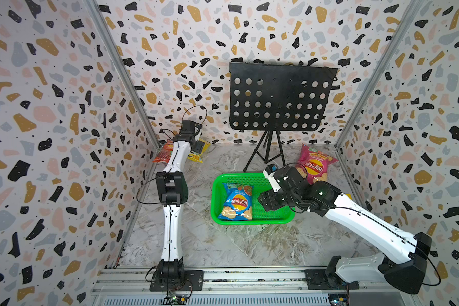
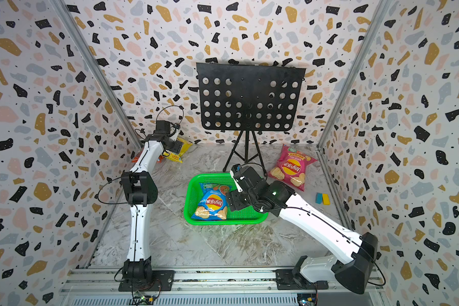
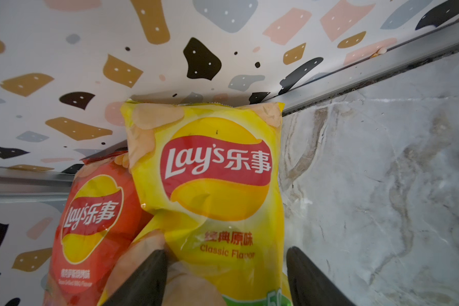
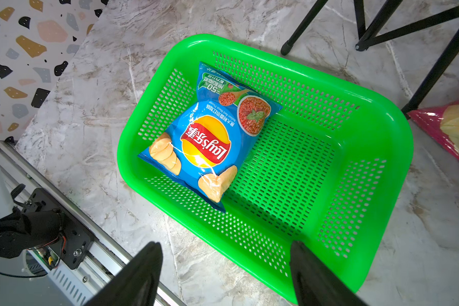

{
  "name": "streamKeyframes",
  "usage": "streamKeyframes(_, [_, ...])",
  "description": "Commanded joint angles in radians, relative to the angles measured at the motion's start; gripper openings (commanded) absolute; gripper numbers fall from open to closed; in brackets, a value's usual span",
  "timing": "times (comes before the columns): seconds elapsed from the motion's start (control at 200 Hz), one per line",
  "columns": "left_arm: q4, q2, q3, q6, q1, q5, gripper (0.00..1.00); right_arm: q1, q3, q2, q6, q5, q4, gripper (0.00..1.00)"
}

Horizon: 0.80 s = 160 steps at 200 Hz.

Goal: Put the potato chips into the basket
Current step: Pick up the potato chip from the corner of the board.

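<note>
In the left wrist view a yellow potato chips bag (image 3: 212, 185) lies against the wall corner, overlapping a red bag (image 3: 90, 225). My left gripper (image 3: 225, 251) stands open astride the yellow bag's lower end; one finger dents the bag's side, the other sits at its opposite edge. Both top views show this gripper (image 1: 199, 148) low over the yellow bag (image 1: 200, 156) at the far left. A blue bag (image 1: 236, 204) lies in the green basket (image 1: 214, 198). My right gripper (image 4: 224, 246) hangs open and empty above the basket's (image 4: 400, 132) right side. A pink bag (image 1: 316, 164) lies on the floor far right.
A black perforated music stand (image 1: 278, 98) on tripod legs stands just behind the basket. A small blue-and-yellow block (image 2: 322, 198) lies by the right wall. Patterned walls close in three sides, and the arms' metal rail (image 1: 249, 278) runs along the front.
</note>
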Motion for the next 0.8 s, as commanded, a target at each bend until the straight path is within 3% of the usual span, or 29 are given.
streamKeyframes(0.0, [0.046, 0.020, 0.034, 0.007, -0.005, -0.012, 0.63, 0.002, 0.001, -0.034, -0.001, 0.014, -0.025, 0.80])
streamKeyframes(0.205, [0.051, 0.009, -0.001, 0.002, -0.005, -0.018, 0.40, 0.002, -0.002, -0.050, -0.001, 0.025, -0.031, 0.80])
streamKeyframes(0.38, [0.054, -0.040, -0.055, -0.015, -0.005, -0.005, 0.09, 0.002, -0.002, -0.056, 0.005, 0.025, -0.031, 0.80])
streamKeyframes(0.521, [0.066, -0.102, -0.107, -0.036, -0.005, 0.008, 0.00, 0.001, -0.005, -0.060, 0.010, 0.021, -0.031, 0.80])
streamKeyframes(0.796, [0.064, -0.215, -0.152, -0.083, -0.005, -0.013, 0.00, 0.002, -0.010, -0.083, 0.016, 0.019, -0.032, 0.80])
